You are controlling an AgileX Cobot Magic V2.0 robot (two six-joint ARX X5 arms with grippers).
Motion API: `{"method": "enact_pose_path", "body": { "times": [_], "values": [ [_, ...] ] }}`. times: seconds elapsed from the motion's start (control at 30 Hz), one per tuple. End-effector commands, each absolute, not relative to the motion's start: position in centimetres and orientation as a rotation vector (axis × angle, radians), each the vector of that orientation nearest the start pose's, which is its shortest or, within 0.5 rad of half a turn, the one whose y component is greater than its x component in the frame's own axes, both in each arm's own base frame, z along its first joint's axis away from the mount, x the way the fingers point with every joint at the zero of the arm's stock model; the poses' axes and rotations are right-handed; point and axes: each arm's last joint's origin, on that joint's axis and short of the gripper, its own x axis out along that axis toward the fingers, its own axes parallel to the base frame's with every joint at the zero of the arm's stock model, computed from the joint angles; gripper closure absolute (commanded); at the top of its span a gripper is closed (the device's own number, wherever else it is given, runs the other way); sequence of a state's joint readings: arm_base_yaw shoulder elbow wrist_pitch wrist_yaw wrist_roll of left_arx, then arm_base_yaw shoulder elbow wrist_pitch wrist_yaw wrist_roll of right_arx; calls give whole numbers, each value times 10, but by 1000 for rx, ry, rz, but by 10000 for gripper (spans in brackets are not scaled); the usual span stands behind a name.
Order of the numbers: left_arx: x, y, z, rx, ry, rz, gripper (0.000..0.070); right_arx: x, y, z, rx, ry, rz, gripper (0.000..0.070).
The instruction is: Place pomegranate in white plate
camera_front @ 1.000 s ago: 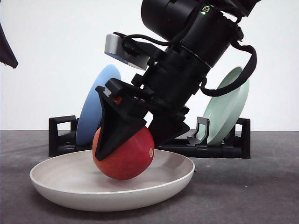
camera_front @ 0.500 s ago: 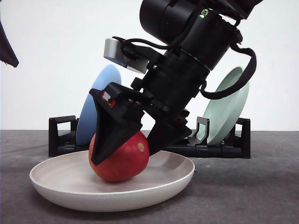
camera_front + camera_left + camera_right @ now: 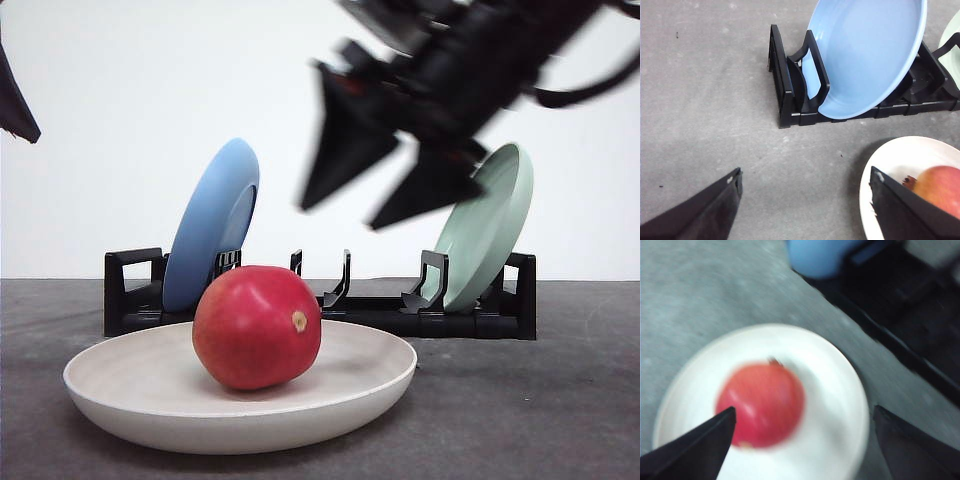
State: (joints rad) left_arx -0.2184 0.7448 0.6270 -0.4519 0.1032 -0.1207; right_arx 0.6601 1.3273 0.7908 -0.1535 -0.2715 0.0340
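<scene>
One fruit, one plate, and the two are together: the pomegranate point(image 3: 257, 327) sits in the white plate point(image 3: 130, 400), resting on the bowl near the centre, its tan nub facing right in the front view. Nothing touches it. The right claw point(image 3: 385, 200) hangs above and to the right of the fruit, well apart from it, its two black fingers spread wide with empty air between them (the arm is motion-blurred, so its exact pose is hard to read). The right wrist view, also blurred, looks down on the red fruit inside the plate rim with the fingertips parted on either side.

The left claw point(image 3: 805, 202) is open too, holding nothing, over the grey surface point(image 3: 705, 100) beside the plate's edge; the blue plate point(image 3: 865, 50) stands in the black rack point(image 3: 785, 90) beyond it, and a pale green plate point(image 3: 490, 225) leans at the rack's other end.

The placing looks done. What is left, at most, is drawing the right arm clear; the fruit appears settled and not rolling.
</scene>
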Motion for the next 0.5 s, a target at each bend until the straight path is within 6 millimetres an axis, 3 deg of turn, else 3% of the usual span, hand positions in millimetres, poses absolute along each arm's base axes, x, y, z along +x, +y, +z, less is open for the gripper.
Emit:
{"method": "enact_pose_path", "body": {
  "times": [0.0, 0.23, 0.47],
  "values": [
    [155, -38, 264, -87, 577, -277, 226, 208, 163, 229, -55, 693, 860, 165],
    [155, -38, 264, -87, 579, -277, 225, 190, 104, 223, 80, 646, 710, 165],
    [154, -37, 263, -86, 589, -276, 226, 175, 69, 213, 142, 613, 571, 165]
  ]
}}
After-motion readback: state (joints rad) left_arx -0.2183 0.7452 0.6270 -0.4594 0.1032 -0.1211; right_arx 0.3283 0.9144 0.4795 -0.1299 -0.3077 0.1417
